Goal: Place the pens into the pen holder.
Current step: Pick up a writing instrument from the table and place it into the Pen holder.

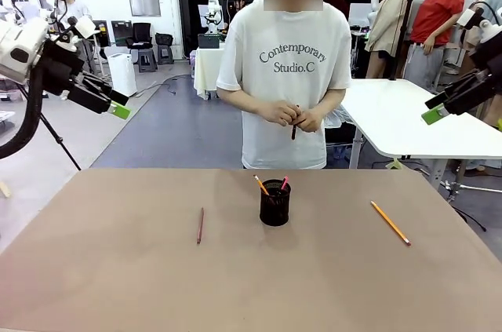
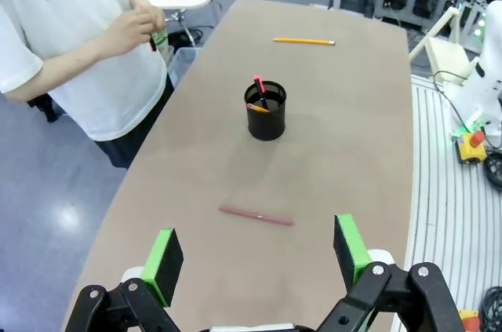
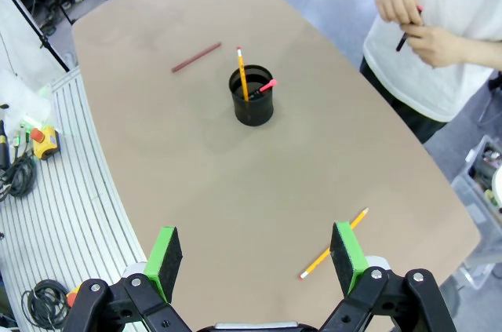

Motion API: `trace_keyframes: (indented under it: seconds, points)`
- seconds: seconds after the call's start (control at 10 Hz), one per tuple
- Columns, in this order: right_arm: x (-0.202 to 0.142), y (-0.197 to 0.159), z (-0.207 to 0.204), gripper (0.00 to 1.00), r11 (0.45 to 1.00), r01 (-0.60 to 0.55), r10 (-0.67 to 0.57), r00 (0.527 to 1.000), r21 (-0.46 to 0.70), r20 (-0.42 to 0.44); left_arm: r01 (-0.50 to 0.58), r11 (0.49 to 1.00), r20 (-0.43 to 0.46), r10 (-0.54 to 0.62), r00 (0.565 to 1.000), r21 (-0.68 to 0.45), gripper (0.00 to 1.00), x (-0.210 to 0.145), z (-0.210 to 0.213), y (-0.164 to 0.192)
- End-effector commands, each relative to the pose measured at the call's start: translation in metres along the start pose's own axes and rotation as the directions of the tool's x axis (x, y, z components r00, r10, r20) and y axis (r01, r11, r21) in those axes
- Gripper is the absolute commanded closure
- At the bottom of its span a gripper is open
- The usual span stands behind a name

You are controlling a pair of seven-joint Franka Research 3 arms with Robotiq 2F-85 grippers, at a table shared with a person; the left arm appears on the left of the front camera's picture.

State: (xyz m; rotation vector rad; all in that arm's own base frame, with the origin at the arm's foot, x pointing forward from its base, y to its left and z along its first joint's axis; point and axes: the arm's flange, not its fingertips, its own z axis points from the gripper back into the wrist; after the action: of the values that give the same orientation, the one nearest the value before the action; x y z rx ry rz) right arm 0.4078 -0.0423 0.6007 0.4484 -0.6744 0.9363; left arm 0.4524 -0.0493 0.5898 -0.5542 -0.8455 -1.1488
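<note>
The left gripper [image 1: 118,104] hangs open, high at the left. On the table [image 1: 118,285], a reddish-brown pen [image 1: 200,225] lies left of the pen holder [image 1: 274,205], which holds an orange pencil [image 1: 260,184] and a pink-ended pen [image 1: 283,184]. A second orange pencil [image 1: 390,223] lies to its right. The right gripper [image 1: 435,108] hangs open, high at the right.

Black mesh pen holder [image 1: 274,205] mid-table, orange pencil [image 1: 261,184] and pink-tipped pen [image 1: 283,184] inside, reddish-brown pen [image 1: 200,225] left, yellow pencil [image 1: 390,223] right

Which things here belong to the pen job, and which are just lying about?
Job:
pen holder
orange pencil and pink-tipped pen inside it
reddish-brown pen
yellow pencil
dark pen held by the person

Lying about:
white side table
black chairs
</note>
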Motion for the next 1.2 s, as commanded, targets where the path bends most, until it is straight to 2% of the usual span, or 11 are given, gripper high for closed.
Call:
trace_keyframes:
  seconds: [0.0, 0.1, 1.1]
  points:
    - [0.0004, -0.0001, 0.0000, 0.00, 1.000, -0.005, 0.005, 1.000, 0.006, 0.016, 0.000, 1.000, 0.023, 0.001, 1.000, -0.022, 0.00, -0.0046, 0.0000, -0.0010]
    - [0.0004, -0.0001, 0.0000, 0.00, 1.000, -0.005, 0.005, 1.000, 0.006, 0.016, 0.000, 1.000, 0.000, 0.000, 1.000, 0.000, 0.00, 0.0000, 0.0000, 0.0000]
    - [0.0004, -0.0001, 0.0000, 0.00, 1.000, -0.005, 0.005, 1.000, 0.006, 0.016, 0.000, 1.000, 0.000, 0.000, 1.000, 0.000, 0.00, 0.0000, 0.0000, 0.0000]
